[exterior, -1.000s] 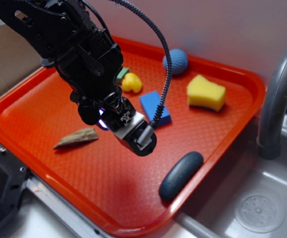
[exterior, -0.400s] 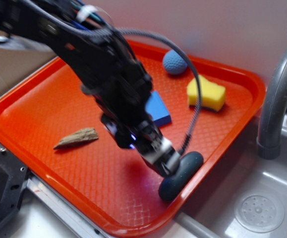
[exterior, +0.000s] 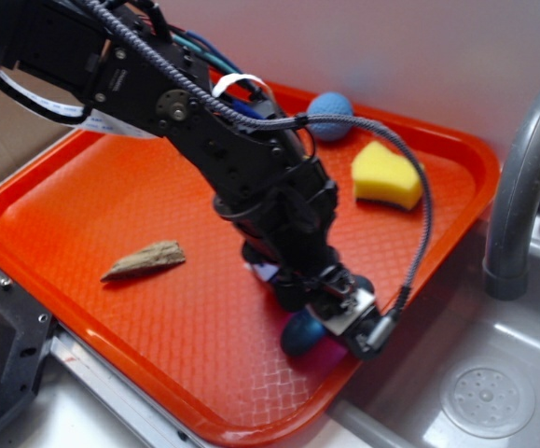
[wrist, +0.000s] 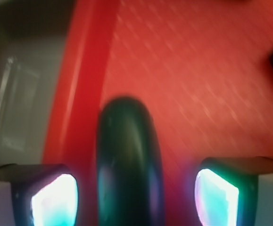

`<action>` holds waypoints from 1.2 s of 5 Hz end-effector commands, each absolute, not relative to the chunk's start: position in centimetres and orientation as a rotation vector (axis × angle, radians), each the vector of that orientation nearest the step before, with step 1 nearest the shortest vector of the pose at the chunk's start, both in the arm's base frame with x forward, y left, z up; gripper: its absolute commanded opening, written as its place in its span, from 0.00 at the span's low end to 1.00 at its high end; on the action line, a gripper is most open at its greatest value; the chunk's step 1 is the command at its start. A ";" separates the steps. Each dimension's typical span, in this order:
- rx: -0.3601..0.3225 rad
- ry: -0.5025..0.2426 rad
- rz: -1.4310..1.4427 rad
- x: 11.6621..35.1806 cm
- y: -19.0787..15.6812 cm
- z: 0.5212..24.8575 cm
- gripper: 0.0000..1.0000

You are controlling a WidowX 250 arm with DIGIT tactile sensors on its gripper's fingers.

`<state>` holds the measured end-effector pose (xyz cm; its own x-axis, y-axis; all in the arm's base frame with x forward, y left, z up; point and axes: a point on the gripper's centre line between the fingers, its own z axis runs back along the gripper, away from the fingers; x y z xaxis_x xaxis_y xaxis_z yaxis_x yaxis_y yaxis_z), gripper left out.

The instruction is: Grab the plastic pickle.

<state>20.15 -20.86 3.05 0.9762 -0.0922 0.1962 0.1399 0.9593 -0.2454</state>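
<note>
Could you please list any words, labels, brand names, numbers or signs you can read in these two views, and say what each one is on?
None can be read in either view.
The gripper and the arm show no legible marking here.
The plastic pickle, the yellow sponge, the blue ball, the brown wood-like piece and the orange tray carry no print.

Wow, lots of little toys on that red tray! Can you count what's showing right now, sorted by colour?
Blue or blue-green: 2, the ball and the pickle
Yellow: 1, the sponge
Brown: 1, the pointed wooden piece
Total: 4 showing on the tray; the arm may hide others.
</note>
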 end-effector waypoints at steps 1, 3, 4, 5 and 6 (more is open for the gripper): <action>-0.271 -0.166 -0.193 19.8 -22.9 2.5 1.00; -0.215 -0.056 -0.255 17.6 -21.3 3.3 1.00; -0.214 -0.052 -0.221 17.5 -19.7 3.6 1.00; -0.187 -0.034 -0.176 18.2 -18.3 2.8 1.00; -0.120 -0.016 -0.189 19.2 -19.0 1.5 1.00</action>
